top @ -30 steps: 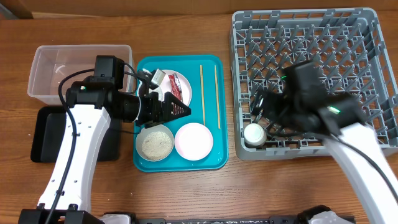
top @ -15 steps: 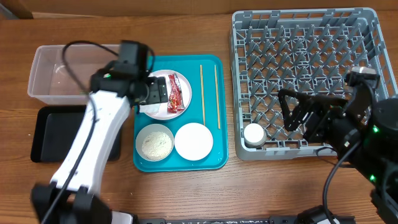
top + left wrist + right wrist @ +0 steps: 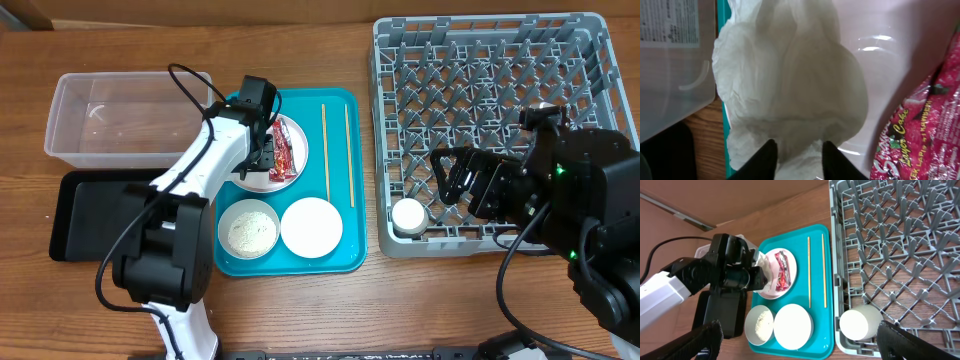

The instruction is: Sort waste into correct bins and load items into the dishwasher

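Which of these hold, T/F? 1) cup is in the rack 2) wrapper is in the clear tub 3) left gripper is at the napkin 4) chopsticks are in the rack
1) True: the cup sits in the grey rack.
2) False: the red wrapper lies on the plate on the teal tray.
3) True: the left gripper fingers straddle the napkin.
4) False: the chopsticks lie on the teal tray.

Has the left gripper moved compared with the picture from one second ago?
Yes. The left gripper went from the near edge of the round white plate up toward the far-left corner of the teal serving tray, over the crumpled white paper napkin.
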Controlling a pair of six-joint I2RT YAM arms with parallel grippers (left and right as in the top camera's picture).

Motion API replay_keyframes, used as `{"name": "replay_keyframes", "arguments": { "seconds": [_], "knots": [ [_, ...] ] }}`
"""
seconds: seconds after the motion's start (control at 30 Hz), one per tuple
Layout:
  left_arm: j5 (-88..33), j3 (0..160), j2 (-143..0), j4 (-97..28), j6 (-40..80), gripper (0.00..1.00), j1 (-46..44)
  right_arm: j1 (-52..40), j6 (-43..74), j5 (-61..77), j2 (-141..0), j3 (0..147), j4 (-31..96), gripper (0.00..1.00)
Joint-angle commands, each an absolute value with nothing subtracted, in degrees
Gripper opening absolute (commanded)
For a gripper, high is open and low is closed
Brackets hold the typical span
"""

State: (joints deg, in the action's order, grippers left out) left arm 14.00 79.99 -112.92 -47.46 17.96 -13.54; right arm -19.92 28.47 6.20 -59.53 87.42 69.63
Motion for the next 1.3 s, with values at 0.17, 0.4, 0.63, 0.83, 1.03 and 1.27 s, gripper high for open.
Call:
{"name": "replay_keyframes", "arguments": {
  "seconds": [0.17, 0.4, 0.63, 0.83, 1.03, 1.27],
  "knots": [
    [11.9, 82.2, -113.4, -49.9, 17.8, 0.04, -13.1, -20.3, 28.0, 6.7, -58.8, 87.4, 69.5, 0.99],
    [8.8, 94.8, -112.4, -61.2, 18.1, 0.04, -11.7, -20.3, 28.0, 6.8, -58.8, 87.4, 69.6, 0.99],
    [10.1, 109.9, -111.5, -70.8, 18.4, 0.04, -10.1, -20.3, 28.1, 6.7, -58.8, 87.4, 69.5, 0.99],
    [12.4, 114.7, -111.5, -72.9, 22.3, 0.04, -4.1, -20.3, 28.0, 6.7, -58.8, 87.4, 69.6, 0.99],
    [12.4, 114.9, -111.6, -73.4, 30.2, 0.04, 3.9, -20.3, 28.0, 6.7, -58.8, 87.4, 70.1, 1.0],
    [8.8, 114.8, -113.2, -72.6, 28.0, 0.33, 4.9, -20.3, 28.0, 6.7, -58.8, 87.4, 70.5, 1.0]
  ]
}}
